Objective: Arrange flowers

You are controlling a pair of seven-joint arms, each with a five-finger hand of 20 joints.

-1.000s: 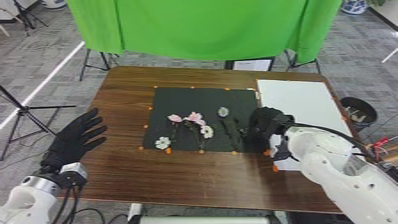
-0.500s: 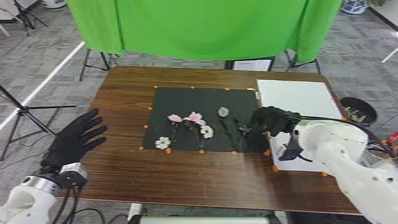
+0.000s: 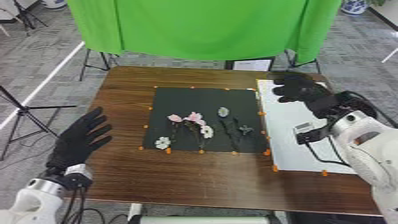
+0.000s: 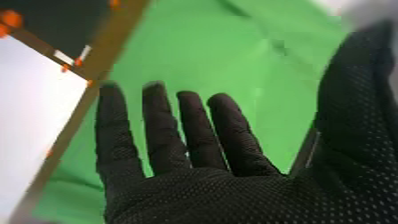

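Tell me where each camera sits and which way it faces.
Head view: on the robot's head, facing forward and down over the table and flowers; both arms, left hand and right hand show.
Right wrist view: on that wrist, past its open glove toward the green cloth.
Shared: right hand, cloth, dark mat, white sheet.

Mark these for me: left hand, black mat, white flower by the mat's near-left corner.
Left hand (image 3: 69, 151): head view, on the glove between wrist and fingers.
Black mat (image 3: 197, 97): head view, on its bare far part.
White flower (image 3: 163, 143): head view, middle of the bloom.
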